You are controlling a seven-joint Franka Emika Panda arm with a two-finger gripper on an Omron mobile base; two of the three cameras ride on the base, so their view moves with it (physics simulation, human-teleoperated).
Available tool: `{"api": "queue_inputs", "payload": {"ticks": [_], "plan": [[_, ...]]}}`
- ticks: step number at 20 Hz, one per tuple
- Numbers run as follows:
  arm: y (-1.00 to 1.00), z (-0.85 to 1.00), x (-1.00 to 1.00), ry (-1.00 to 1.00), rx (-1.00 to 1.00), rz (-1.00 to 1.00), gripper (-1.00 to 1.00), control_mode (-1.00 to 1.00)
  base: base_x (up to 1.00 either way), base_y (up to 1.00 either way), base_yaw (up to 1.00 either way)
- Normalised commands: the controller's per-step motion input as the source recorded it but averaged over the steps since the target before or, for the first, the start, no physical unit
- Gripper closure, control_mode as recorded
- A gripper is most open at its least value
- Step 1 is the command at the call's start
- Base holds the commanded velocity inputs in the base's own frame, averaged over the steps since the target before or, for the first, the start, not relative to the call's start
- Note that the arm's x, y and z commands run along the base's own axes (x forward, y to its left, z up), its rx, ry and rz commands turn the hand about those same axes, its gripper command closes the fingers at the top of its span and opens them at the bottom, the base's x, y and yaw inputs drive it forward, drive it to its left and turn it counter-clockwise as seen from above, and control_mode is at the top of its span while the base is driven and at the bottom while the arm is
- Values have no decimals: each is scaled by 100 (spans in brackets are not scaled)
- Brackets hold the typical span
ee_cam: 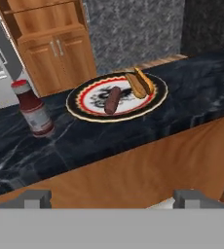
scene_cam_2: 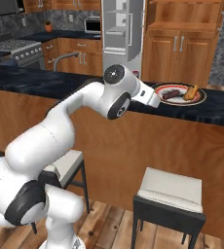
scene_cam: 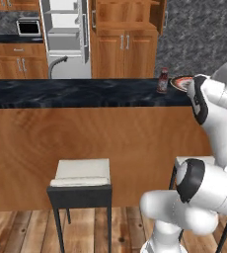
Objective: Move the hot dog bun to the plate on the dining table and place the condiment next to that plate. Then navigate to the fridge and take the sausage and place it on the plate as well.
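We see the sausage and bun on the plate, condiment at nine o'clock; our gripper hangs released, empty.

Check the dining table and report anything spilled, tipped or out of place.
Nothing stands out. The plate lies flat on the dining table, with the sausage and hot dog bun on it. The condiment stands upright beside the plate. No spills show.
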Motion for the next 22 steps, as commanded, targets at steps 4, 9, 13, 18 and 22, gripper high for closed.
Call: {"api": "queue_inputs", "payload": {"ticks": [4, 9, 13, 18, 22], "plan": [[53, -1, -97, 15, 0, 0, -100, -100, 0, 0, 0], [54, 0, -66, 20, 0, 1, -100, -100, 0, 0, 0], [55, 0, -38, 21, 0, 6, -100, -100, 0, 0, 0], [50, 0, -14, 26, 0, 11, -100, -100, 0, 0, 0], [53, 0, -3, 30, 2, 15, -100, -100, 0, 0, 0]]}}
